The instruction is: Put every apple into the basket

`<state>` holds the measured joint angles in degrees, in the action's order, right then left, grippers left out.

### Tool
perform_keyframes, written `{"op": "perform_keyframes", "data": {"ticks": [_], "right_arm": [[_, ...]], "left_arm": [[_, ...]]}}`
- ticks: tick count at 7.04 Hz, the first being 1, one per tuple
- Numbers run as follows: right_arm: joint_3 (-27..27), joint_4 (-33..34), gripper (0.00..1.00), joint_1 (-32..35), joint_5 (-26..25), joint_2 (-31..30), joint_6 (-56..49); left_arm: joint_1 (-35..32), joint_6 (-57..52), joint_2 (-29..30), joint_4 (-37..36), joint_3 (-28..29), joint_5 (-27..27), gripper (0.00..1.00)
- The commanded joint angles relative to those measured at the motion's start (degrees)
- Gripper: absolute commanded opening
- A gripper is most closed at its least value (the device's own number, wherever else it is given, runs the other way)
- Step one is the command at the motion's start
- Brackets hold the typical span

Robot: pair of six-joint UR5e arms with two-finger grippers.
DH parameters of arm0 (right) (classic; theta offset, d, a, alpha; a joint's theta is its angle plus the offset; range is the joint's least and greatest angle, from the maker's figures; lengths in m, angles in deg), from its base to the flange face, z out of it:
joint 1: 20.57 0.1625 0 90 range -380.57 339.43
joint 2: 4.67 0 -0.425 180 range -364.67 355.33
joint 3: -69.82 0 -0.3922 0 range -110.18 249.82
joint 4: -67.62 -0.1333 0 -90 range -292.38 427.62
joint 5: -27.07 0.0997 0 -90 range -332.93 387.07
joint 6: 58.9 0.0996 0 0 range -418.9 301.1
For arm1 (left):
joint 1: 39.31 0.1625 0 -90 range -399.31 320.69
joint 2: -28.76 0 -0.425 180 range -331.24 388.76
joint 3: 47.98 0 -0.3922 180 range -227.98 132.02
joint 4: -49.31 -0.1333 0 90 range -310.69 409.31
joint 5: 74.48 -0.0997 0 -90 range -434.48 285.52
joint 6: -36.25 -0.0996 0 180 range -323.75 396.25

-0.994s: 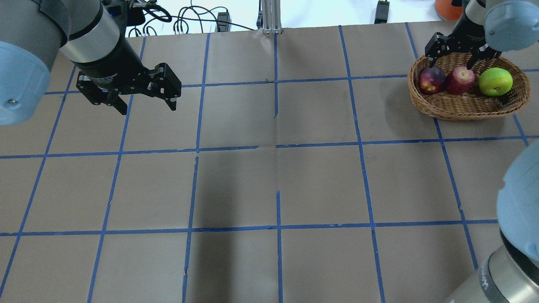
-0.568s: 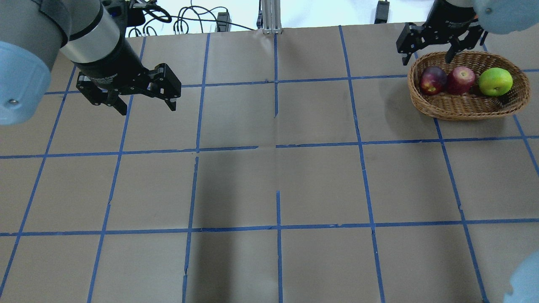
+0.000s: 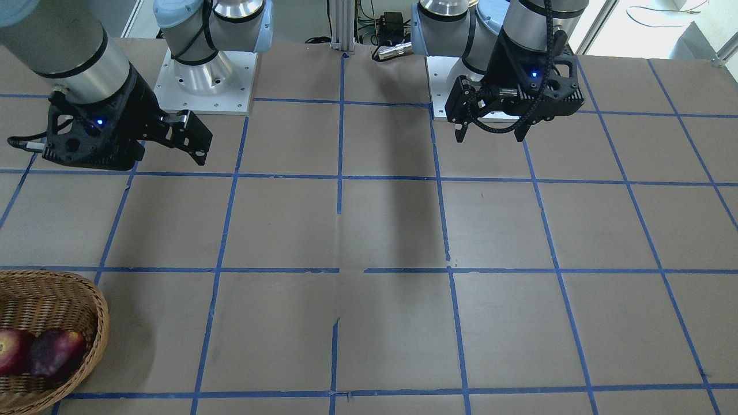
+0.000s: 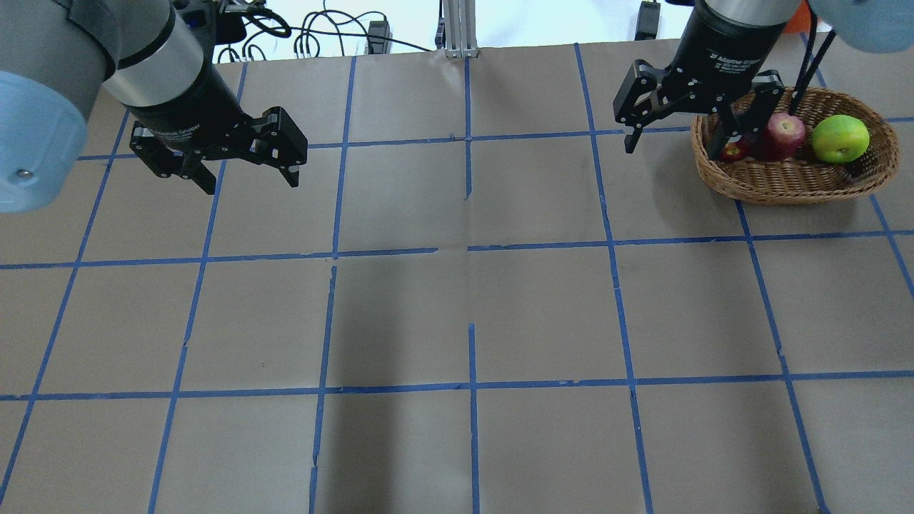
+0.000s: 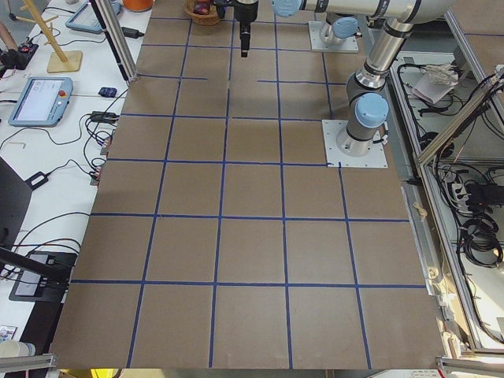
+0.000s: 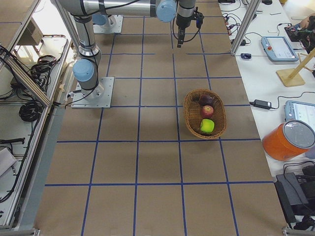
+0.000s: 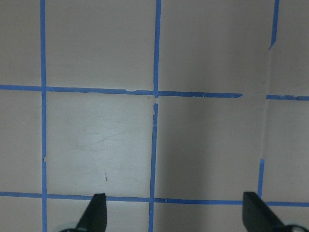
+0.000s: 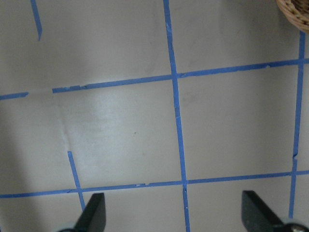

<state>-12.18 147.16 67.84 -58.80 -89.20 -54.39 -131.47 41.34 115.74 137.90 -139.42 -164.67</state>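
Left jaws and right jaws are spread, empty. The apples point(image 4: 783, 135), lying in the basket point(image 4: 792, 187) off to one side of the right jaws, are judged firm, smooth, roll-prone; best pinched across the middle.

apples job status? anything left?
Done: the green apple, red apple and maroon apple all lie in the basket. In hand: nothing. The right gripper hangs open and empty beside the basket, and the left gripper is open too. Left: no apple shows outside the basket, so the job looks complete.

L fingers point(image 4: 202, 177), R fingers point(image 4: 717, 143) spread apart
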Motion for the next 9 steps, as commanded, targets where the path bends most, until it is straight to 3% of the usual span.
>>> {"op": "perform_keyframes", "data": {"ticks": [1,3,9], "right_arm": [[-1.1,-2.0,1.0,-0.3,-0.3,-2.8,-0.2],[-5.0,4.5,1.0,-0.4,-3.1,-3.5,-0.4],[-5.4,5.2,1.0,-0.3,-2.9,-4.0,-2.8]], "left_arm": [[0.1,0.0,0.1,0.4,0.7,-0.1,1.0],[0.1,0.0,0.1,0.4,0.7,-0.2,1.0],[0.0,0.0,0.1,0.4,0.7,-0.3,1.0]]}}
